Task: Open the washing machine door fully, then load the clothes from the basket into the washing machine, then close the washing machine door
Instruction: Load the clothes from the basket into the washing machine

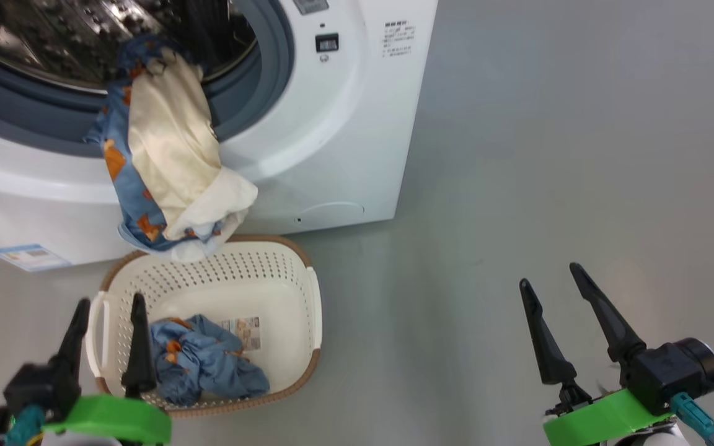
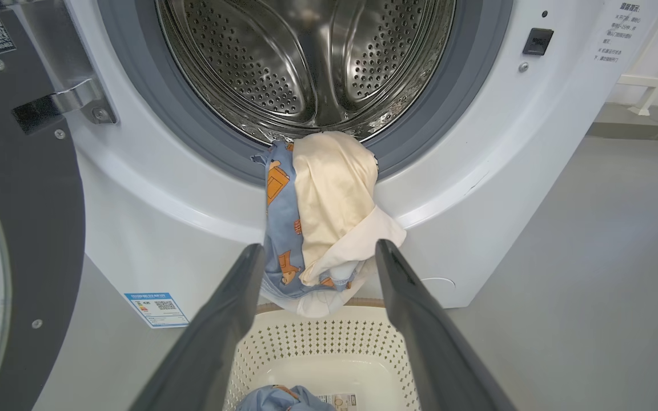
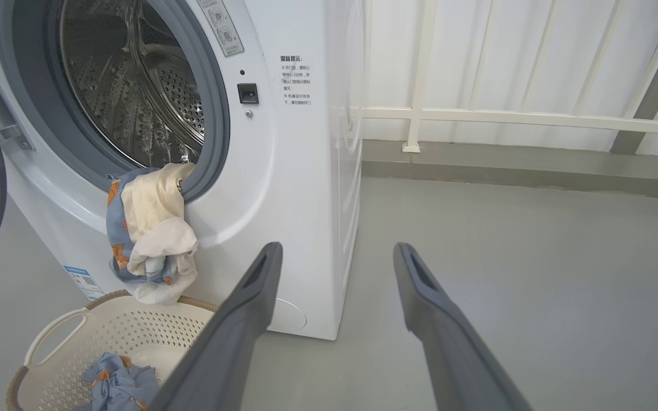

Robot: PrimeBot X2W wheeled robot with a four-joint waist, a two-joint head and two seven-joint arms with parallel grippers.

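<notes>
left hand [image 1: 111, 300] and right hand [image 1: 548, 275] gape empty; washing machine [image 1: 344, 124] bears blue sticker [image 1: 30, 257] and unreadable small print [image 1: 398, 40].

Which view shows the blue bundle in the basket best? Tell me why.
The head view: the blue bundle lies almost whole on the basket floor, seen from above. The left wrist view catches just its top at the bottom edge; the right wrist view has it small and cut off.
</notes>
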